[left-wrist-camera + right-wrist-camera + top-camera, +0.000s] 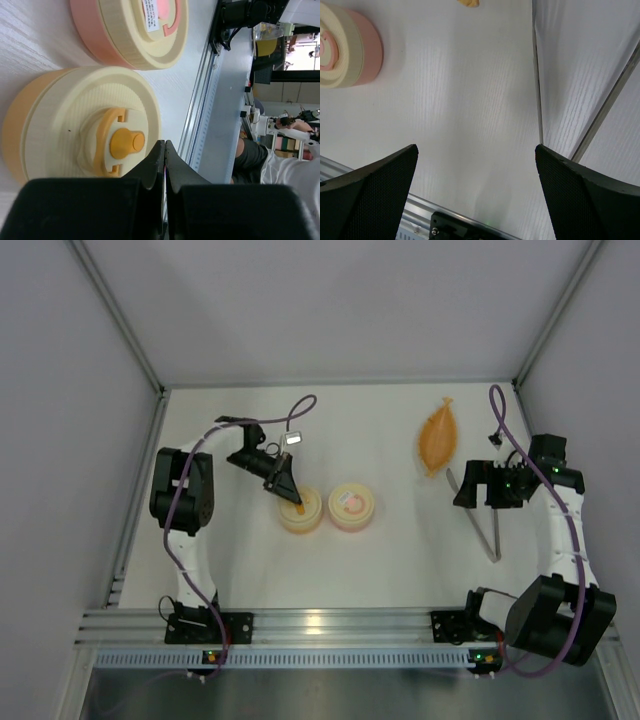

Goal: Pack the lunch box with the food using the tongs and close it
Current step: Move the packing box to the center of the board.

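The lunch box shows as two round tubs. The orange one (300,512) carries a cream lid with an orange knob (126,143); the pink one (352,508) stands right of it, also lidded (135,30). My left gripper (296,502) hovers over the orange tub's lid, jaws shut on nothing, tips beside the knob (164,145). The silver tongs (487,535) lie on the table at the right, their far end under my right gripper (462,485), which hangs open and empty (476,147). I cannot make out the food in any view.
An orange leaf-shaped dish (438,437) lies at the back right, its tip just inside the right wrist view (469,3). The pink tub (350,50) is far to the right gripper's left. Grey walls enclose the table, with an aluminium rail (330,625) along the near edge.
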Robot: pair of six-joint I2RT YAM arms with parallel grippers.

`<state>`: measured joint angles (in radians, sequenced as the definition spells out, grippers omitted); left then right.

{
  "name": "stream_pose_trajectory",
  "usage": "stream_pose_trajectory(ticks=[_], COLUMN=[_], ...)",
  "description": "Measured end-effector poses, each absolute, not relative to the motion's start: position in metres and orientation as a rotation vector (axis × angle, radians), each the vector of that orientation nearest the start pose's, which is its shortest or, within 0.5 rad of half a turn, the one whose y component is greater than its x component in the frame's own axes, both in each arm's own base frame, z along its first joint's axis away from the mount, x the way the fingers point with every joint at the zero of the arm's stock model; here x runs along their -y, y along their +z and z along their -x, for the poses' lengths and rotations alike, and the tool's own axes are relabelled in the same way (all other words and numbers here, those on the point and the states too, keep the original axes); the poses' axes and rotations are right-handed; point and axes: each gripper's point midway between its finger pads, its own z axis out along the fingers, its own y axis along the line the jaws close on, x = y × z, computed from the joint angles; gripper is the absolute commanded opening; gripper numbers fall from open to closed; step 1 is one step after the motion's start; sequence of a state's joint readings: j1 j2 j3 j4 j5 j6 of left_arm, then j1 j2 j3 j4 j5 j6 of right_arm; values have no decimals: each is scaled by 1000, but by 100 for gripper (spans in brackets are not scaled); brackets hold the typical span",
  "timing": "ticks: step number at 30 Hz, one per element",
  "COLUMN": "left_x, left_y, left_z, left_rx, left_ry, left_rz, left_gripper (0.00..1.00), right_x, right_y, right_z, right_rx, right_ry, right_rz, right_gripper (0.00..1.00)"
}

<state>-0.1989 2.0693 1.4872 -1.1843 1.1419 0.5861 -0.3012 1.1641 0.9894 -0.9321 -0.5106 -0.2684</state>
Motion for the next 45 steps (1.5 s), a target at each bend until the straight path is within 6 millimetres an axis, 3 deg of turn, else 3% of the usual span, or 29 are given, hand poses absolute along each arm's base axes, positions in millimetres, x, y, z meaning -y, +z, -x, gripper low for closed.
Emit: stream_pose_trajectory(ticks=[6,15,26,43,45], left_x=[206,203,197,191,191], left_y=[119,112,86,87,94], left_z=[-288,-299,-314,-318,-319], left_rx=[-2426,-2462,-2513,-2521,-2512], left_ry=[-1646,-1612,-1546,-1555,-1543], left_rz=[-840,-793,-761,-696,-699], left_gripper=[0,0,0,0,6], right_x=[-5,-5,-5,-7,-11], right_y=[147,147,147,150,155], right_z=[-248,-248,-248,-248,-248], right_rx=[-2519,-2518,-2518,-2507,-2484], right_ry=[477,478,478,495,511], right_rz=[117,118,118,123,130], right_gripper=[99,99,99,99,99])
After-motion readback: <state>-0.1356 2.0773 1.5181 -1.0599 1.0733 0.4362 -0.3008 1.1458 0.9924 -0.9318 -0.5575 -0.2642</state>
